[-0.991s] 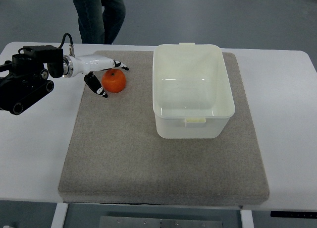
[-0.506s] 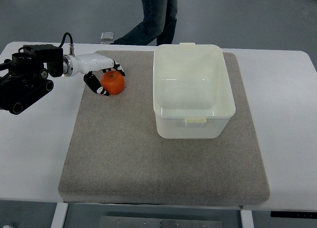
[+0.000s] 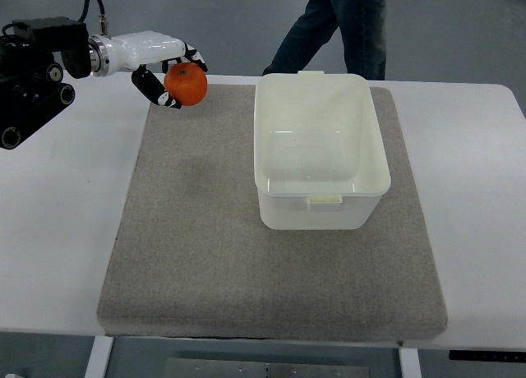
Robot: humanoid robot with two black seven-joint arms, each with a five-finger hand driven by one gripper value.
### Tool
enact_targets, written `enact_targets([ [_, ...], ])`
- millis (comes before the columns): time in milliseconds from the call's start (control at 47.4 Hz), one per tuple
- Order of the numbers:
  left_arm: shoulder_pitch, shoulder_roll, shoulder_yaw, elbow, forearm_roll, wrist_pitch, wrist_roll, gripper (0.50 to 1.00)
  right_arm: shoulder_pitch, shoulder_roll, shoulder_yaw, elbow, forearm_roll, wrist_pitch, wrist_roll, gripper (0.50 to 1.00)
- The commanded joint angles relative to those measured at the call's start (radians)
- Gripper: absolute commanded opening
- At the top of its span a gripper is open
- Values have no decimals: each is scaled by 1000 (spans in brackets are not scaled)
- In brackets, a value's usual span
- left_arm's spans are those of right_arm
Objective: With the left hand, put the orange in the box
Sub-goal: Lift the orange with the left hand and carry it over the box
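Here the left hand [image 3: 164, 66] has its fingers [image 3: 153, 89] curled around the orange [image 3: 186, 85], gripping it clear of the grey mat [image 3: 214, 230], above the mat's far corner on the side away from the box [image 3: 319, 148]. The white box stands empty on the mat, well apart from the orange, and beyond the box's far wall a person's legs [image 3: 345, 29] show on the floor past the white table [image 3: 57, 214].
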Motion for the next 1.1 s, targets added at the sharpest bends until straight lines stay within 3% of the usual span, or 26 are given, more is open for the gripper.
enact_targets([
  [0, -17, 14, -11, -9, -19, -3, 0, 500, 0, 0, 0, 0, 0, 0, 0, 926],
  [232, -34, 83, -31, -228, -24, -9, 1, 500, 0, 0, 0, 0, 0, 0, 0, 926],
  [506, -91, 71, -42, -433, -38, -50, 1, 500, 0, 0, 0, 0, 0, 0, 0, 926],
  [717, -120, -64, -24, -407, -18, -147, 7, 500, 0, 0, 0, 0, 0, 0, 0, 926],
  [1075, -111, -216, 13, -274, 145, -147, 18, 500, 0, 0, 0, 0, 0, 0, 0, 926],
])
